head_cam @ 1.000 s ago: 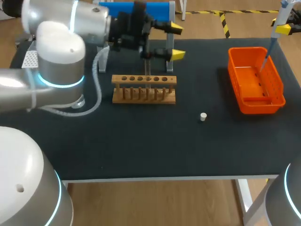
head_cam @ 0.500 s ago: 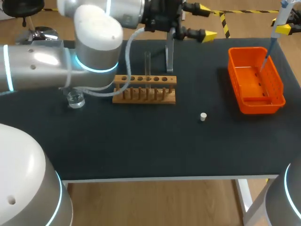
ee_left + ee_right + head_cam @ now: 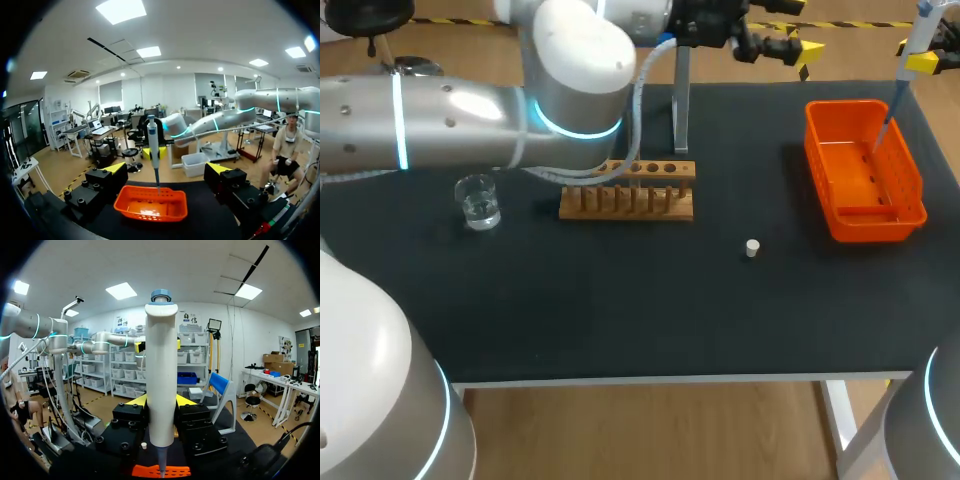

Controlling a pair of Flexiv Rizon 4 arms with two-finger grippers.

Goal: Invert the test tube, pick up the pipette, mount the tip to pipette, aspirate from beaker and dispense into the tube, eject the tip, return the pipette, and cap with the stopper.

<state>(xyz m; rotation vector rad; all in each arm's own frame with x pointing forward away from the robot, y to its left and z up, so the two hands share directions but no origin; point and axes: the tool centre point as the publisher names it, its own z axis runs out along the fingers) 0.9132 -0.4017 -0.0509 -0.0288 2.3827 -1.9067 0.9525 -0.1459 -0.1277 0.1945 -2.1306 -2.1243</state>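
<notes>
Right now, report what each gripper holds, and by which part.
The right gripper holds the pipette, clamped on the lower part of its white body, tip down. The left gripper is open and holds nothing.

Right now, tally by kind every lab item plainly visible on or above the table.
Beaker: 1
Wooden rack: 1
Stopper: 1
Orange basket: 1
Pipette: 1
Metal stand: 1
Total: 6

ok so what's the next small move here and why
Probably bring the left arm on toward the pipette to take it over: the left gripper is open and empty, and the pipette is held by the right gripper over the orange bin.
</notes>
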